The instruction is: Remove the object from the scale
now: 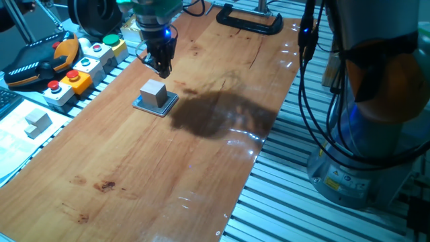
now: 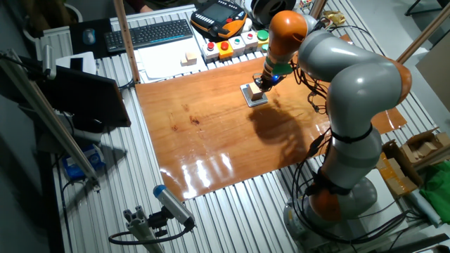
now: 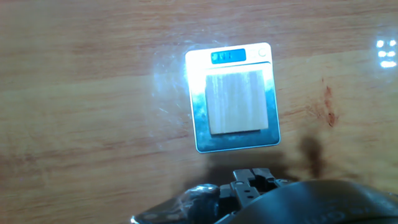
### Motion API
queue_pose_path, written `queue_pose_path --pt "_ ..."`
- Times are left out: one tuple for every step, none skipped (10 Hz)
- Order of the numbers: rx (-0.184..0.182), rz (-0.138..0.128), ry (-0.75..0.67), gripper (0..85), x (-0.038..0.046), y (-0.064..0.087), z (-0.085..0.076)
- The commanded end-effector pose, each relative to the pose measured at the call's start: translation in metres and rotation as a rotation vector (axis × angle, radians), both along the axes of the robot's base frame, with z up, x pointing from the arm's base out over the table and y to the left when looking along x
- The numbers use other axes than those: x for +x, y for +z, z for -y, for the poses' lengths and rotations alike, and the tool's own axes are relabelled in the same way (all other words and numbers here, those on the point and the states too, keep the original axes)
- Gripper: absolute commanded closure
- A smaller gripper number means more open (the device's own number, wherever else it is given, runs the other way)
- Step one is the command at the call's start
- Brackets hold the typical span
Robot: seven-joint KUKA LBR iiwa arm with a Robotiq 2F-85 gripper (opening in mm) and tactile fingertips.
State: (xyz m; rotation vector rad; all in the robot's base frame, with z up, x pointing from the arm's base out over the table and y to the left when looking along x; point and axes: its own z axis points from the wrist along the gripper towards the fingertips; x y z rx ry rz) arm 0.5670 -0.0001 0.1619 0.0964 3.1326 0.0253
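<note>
The object, a small pale cube [image 1: 154, 92], sits in the middle of the scale [image 1: 165, 107], a thin flat pad with a silvery-blue rim, on the wooden table. My gripper [image 1: 163, 69] hangs just behind and above the cube, not touching it. In the other fixed view the cube [image 2: 254, 89] rests on the scale [image 2: 257, 100] with the gripper [image 2: 261, 83] close beside it. The hand view looks straight down on the cube [image 3: 238, 102] and the scale [image 3: 233, 144], whose blue display is lit. The fingers show at the bottom of it, and they are shut.
Button boxes [image 1: 80, 67] and an orange-black pendant [image 1: 40, 64] stand at the table's left edge. A similar pale block [image 1: 38, 121] lies on white paper. A black clamp [image 1: 248, 20] lies at the far end. The arm's shadow falls right of the scale.
</note>
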Motion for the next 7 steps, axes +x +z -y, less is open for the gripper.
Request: queue_pose_path --pt "0.018 0.003 -0.009 84.3 0.0001 0.0000 0.0002" --pt "-0.004 0.009 -0.004 84.3 0.0001 0.0000 0.0002" --pt "-0.028 0.003 0.001 84.3 0.0001 0.0000 0.0002" --pt "-0.022 -0.006 0.005 84.3 0.0001 0.0000 0.0002" --pt "-0.024 -0.003 0.007 84.3 0.0001 0.0000 0.0002" --pt "-0.031 0.005 0.011 84.3 0.0001 0.0000 0.0002" --pt "-0.031 0.006 0.027 84.3 0.0001 0.0000 0.0002"
